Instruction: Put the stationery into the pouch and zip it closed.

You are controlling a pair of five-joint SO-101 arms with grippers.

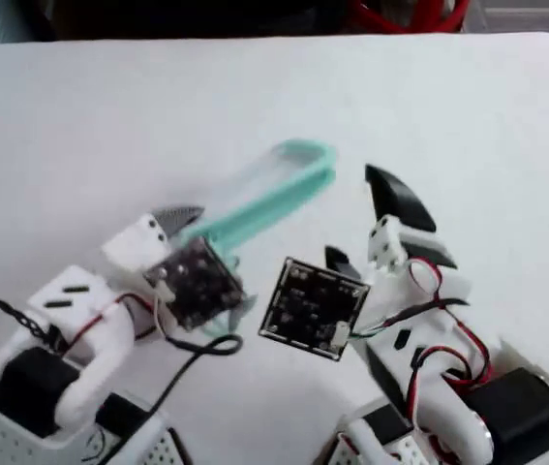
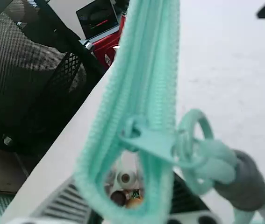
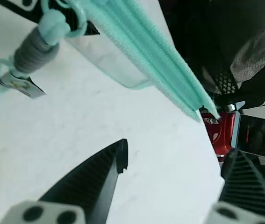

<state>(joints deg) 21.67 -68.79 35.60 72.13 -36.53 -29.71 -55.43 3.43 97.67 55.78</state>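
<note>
- My left hand [image 1: 185, 225] is clenched on the near end of the pouch [image 1: 264, 194], grasping it by the mint zipper edge.
- The pouch stretches away from that hand towards the middle of the white desk [image 1: 109, 116]. Its zipper edge is turned up and its clear body hangs below.
- In the left wrist view I see the zipper slider [image 2: 146, 140] close to the held end. The two tapes part into a small gap on the camera's side of the slider.
- A ring pull [image 2: 193, 135] hangs off the slider, with a mint cord bound in a grey wrap [image 2: 242, 179].
- My right hand [image 1: 361, 225] is released, its black fingers [image 3: 95, 177] spread wide. It sits just beside the pouch, apart from it, and holds nothing.
- From the right wrist view the clear body of the pouch [image 3: 127, 51] reaches the desk, and a small tag [image 3: 17, 86] on the cord lies flat on it.
- I cannot tell what is inside the pouch.
- Beyond the desk edge I see a mesh chair [image 2: 25, 70] and a laptop [image 2: 97, 16].
</note>
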